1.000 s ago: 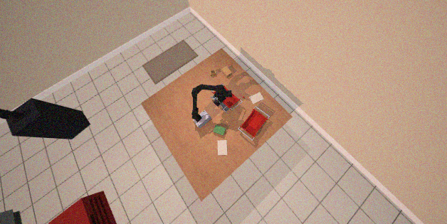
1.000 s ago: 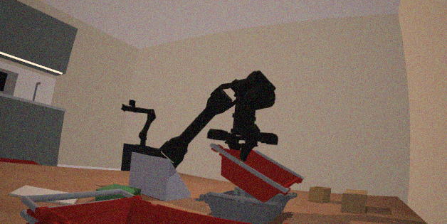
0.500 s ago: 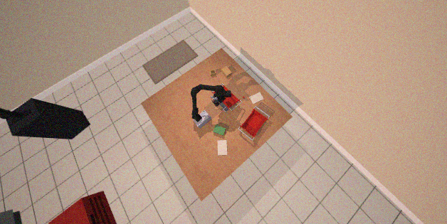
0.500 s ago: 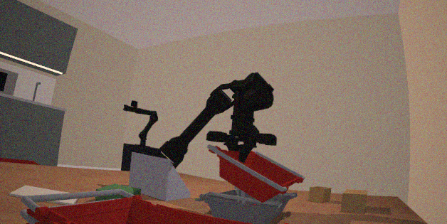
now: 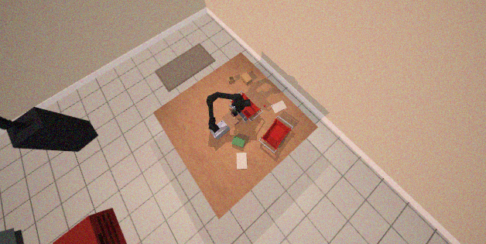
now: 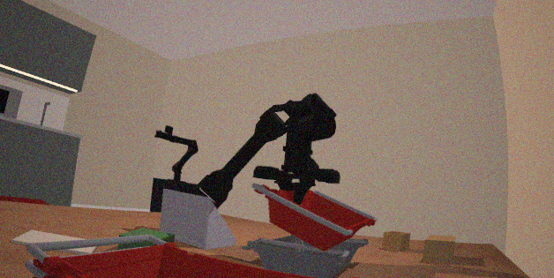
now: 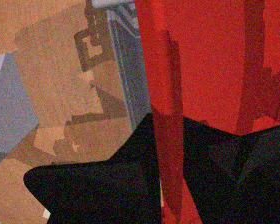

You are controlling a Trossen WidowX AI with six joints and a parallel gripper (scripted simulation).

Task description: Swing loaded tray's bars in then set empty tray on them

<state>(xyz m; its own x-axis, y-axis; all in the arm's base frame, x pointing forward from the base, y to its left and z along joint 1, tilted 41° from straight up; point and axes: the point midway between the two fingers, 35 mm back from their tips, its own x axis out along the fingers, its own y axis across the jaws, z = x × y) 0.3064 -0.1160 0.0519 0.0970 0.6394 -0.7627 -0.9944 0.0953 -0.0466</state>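
My gripper is shut on a side wall of a red tray. The red tray hangs tilted, its right end low in the exterior view, with grey bars along its upper edges. A grey tray stands on the table directly below. The low end of the red tray is at the grey tray's top; whether they touch is unclear. The grey tray's load and the position of its bars are mostly hidden.
Another red tray stands nearer the exterior camera, with wire bars at its ends. A green block lies near the arm's base. Two tan blocks and two white cards lie around.
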